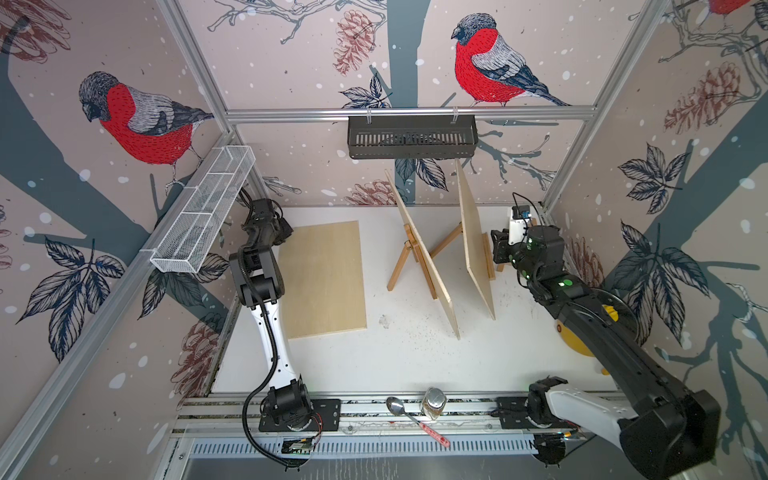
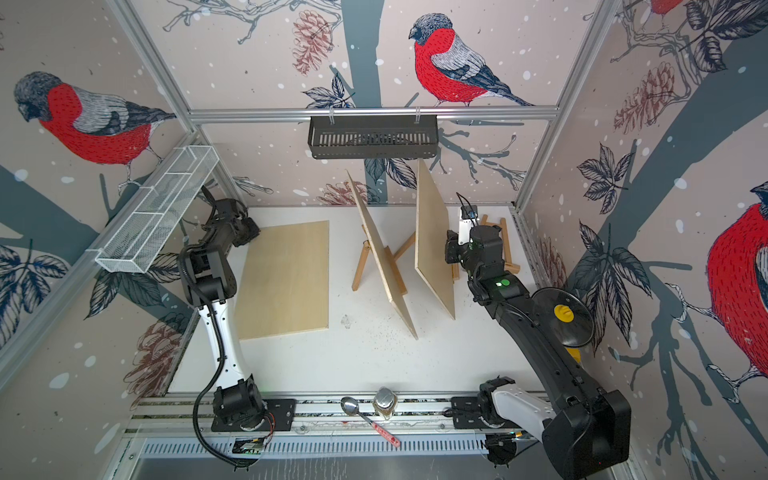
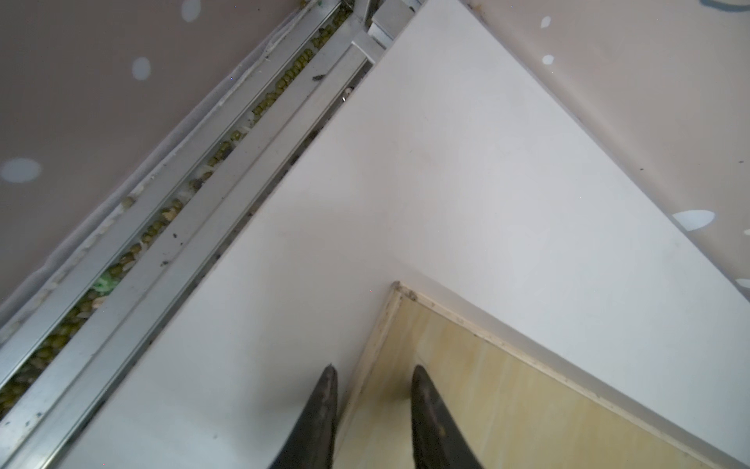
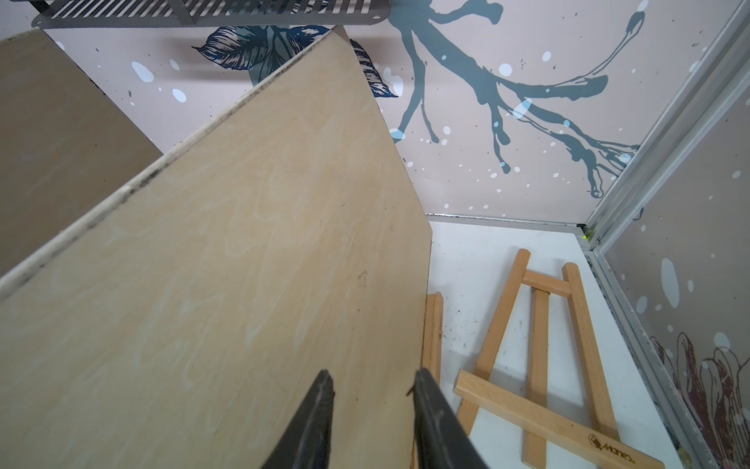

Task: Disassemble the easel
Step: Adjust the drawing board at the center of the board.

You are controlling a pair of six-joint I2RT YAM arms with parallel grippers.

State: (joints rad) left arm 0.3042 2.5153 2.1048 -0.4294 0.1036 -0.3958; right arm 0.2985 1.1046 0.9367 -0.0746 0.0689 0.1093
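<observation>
Two part-open grippers, nothing gripped: left gripper [image 3: 374, 369] straddling the flat plywood board's [image 3: 507, 385] corner near the table's [image 3: 446, 182] far left corner, right gripper [image 4: 371, 375] close by the smooth upright plywood board [image 4: 243, 243] on its wooden easel [image 1: 445, 240]. Right wrist bonus: folded easel [image 4: 539, 325] lying flat, far right corner.

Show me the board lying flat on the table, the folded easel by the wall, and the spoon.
flat board [image 1: 322, 280], in a top view, middle of its face.
folded easel [image 4: 537, 345], right wrist view, its centre post.
spoon [image 1: 394, 405], in a top view, its bowl.
</observation>
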